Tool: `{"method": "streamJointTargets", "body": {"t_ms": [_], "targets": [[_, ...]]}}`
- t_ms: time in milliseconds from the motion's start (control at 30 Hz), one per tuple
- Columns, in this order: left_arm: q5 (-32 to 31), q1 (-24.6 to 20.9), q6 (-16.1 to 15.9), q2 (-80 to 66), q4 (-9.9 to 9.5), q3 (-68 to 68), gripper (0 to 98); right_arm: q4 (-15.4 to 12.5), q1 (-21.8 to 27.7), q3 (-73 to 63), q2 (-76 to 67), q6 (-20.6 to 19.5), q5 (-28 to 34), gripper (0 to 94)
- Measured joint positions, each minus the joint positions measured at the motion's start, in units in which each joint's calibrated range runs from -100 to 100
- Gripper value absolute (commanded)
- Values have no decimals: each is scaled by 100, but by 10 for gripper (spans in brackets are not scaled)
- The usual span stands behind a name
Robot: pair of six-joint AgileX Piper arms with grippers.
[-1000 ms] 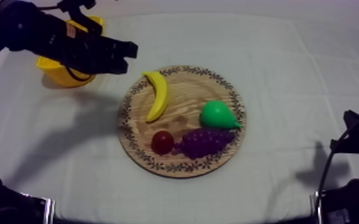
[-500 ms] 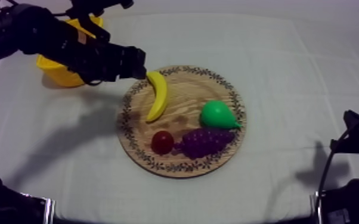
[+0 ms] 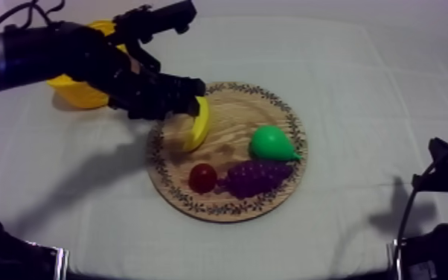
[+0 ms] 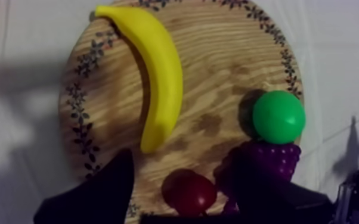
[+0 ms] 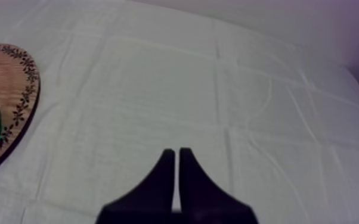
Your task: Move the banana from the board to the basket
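Observation:
The yellow banana [image 3: 199, 128] lies on the left part of the round wooden board [image 3: 227, 213]. My left gripper [image 3: 194, 103] hangs over the banana's far end, which the arm hides from above. In the left wrist view the banana [image 4: 159, 77] lies whole on the board [image 4: 217, 42], and my left gripper [image 4: 182, 196] is open, its black fingers [image 4: 101, 193] wide apart with nothing held. The yellow basket [image 3: 77, 94] stands at the far left, partly under my left arm. My right gripper [image 5: 176, 173] is shut over bare cloth, right of the board [image 5: 16, 65].
A green pear [image 3: 272, 143], purple grapes [image 3: 255, 176] and a small red fruit [image 3: 202, 177] share the board's near and right parts. My right arm [image 3: 443, 208] rests low at the right edge. Bare cloth lies between board and basket.
My left arm has come down over the banana's far end, and its fingers have opened. The right arm and the fruit have not moved.

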Motion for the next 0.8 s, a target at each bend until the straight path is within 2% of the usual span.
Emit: {"method": "streamJointTargets", "body": {"t_ms": [133, 367, 500, 800], "targets": [[360, -37, 11, 625, -14, -550, 597, 0, 0, 0, 0, 0, 0, 4], [1428, -75, 124, 1847, -200, -1955, 532, 0, 0, 0, 0, 0, 0, 4], [2058, -75, 130, 2525, -221, -2804, 492, 0, 0, 0, 0, 0, 0, 4], [2754, -54, 173, 3621, -234, -4215, 442, 0, 0, 0, 0, 0, 0, 4]]}}
